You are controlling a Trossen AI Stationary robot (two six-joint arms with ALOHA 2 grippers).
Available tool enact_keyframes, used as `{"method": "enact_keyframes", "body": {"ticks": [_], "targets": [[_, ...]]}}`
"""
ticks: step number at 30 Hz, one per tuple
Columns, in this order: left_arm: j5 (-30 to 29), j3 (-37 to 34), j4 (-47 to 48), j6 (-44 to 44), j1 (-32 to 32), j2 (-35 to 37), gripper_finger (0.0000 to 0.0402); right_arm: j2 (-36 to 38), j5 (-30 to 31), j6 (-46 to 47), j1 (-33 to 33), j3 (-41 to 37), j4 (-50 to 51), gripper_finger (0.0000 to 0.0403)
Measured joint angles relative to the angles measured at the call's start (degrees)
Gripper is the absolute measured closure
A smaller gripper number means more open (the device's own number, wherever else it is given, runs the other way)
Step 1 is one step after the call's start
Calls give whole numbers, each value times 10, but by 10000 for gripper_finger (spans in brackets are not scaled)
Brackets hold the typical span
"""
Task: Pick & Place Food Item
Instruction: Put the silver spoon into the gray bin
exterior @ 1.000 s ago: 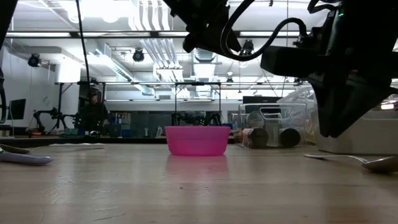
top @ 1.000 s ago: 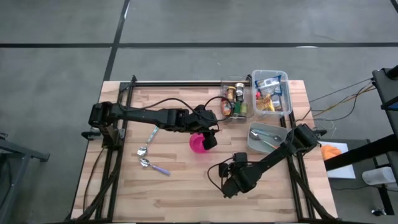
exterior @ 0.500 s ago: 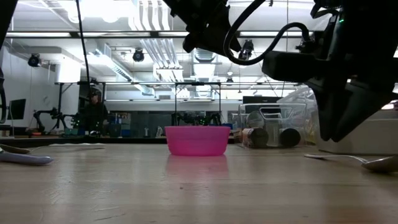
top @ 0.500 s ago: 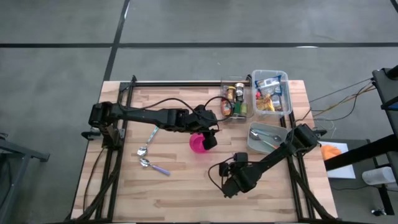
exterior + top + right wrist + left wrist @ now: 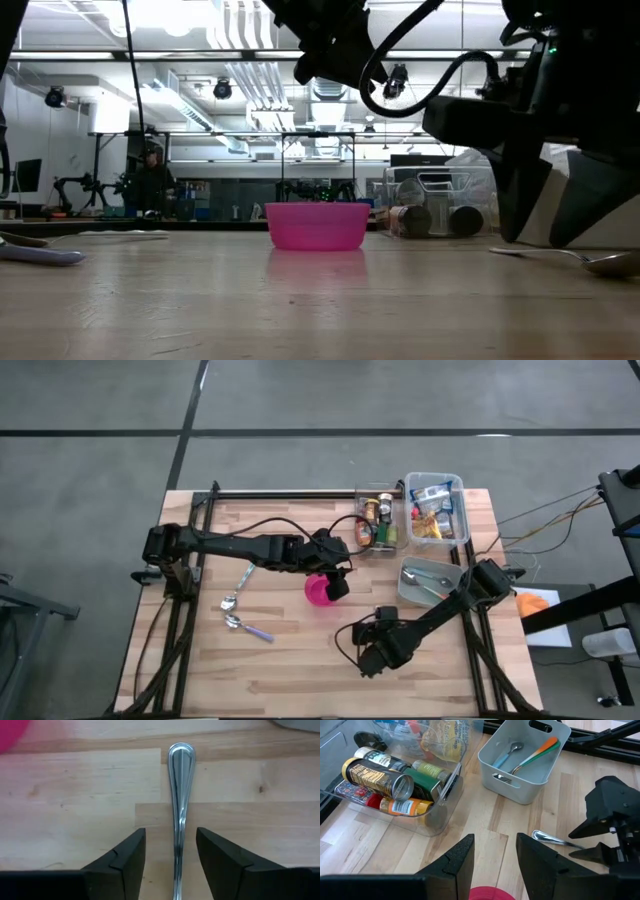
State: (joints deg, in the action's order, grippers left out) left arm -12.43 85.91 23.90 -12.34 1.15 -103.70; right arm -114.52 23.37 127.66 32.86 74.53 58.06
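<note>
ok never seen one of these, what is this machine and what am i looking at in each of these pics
It is a robot with two dark jointed arms fixed at a wooden table; each arm ends in a two-finger pincer. One picture looks straight down from above, one looks level across the tabletop, and two come from cameras on the wrists.

On the table are a pink bowl, two spoons on the left side, a clear bin of cans, a clear bin of packets and a grey tub of cutlery.

The left pincer hangs over the bowl, open and empty. The right pincer sits low with its fingers open on either side of a metal spoon lying on the wood, not gripping it.
</note>
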Motion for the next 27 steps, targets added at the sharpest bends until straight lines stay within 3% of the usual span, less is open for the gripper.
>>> {"method": "enact_keyframes", "body": {"ticks": [12,27], "targets": [[0,0,0,0,0,0,255,0,-8,1,0,-30,-40,311],[0,0,0,0,0,0,255,2,-9,-11,0,-37,-55,314]]}}
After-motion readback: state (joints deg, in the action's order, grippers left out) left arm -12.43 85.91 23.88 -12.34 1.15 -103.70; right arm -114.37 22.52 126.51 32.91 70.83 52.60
